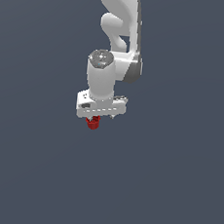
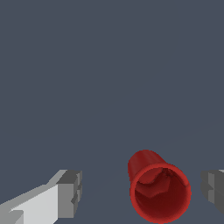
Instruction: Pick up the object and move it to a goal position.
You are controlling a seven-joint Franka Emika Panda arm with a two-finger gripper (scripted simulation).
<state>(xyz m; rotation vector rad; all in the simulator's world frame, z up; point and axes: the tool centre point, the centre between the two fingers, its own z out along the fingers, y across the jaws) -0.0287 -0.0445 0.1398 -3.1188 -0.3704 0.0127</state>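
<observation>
My fingers (image 2: 70, 192) stand apart, one grey pad on each side of the wrist view, and neither pad touches anything. Between them is a gap. The red cup (image 2: 159, 192) lies in that gap, nearer the pad that shows at the frame's edge, with clear floor between it and each pad. Its open mouth faces my camera, so I look straight down into the hollow, and a lumpy shape shows inside.

In the exterior view the cup (image 1: 93, 123) peeks out just under my white hand, at about seven o'clock from the wrist flange, with only its lower part visible. My gripper (image 1: 100, 115) hangs over it, and my arm (image 1: 118, 26) rises toward twelve o'clock and leaves the frame. All around lies the plain dark grey floor (image 1: 174, 189).
</observation>
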